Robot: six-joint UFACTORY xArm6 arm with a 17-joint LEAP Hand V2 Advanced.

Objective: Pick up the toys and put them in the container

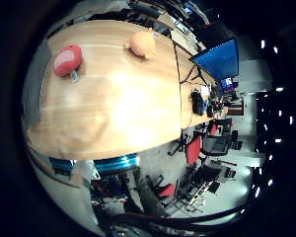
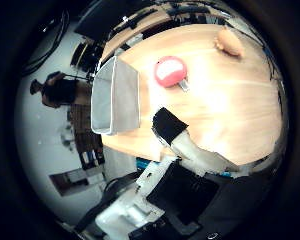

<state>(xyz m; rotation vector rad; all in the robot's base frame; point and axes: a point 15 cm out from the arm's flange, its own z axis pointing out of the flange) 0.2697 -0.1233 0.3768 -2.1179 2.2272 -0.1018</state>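
Observation:
A red round toy [image 2: 171,71] lies on the wooden table [image 2: 230,100], a short way from a grey rectangular container [image 2: 117,95] that stands at the table's edge. A peach toy [image 2: 228,40] lies farther along the table, away from the container. The little finger side view shows the red toy [image 1: 67,61] and the peach toy [image 1: 142,42] on the same tabletop, small and far below. My hand [image 2: 175,150] is high above the table. One finger with a black tip reaches out relaxed, and it holds nothing.
Beyond one table edge are a blue monitor [image 1: 219,59] on a desk and red chairs [image 1: 193,150]. A person in dark clothes [image 2: 60,90] stands on the floor beside the container's side of the table.

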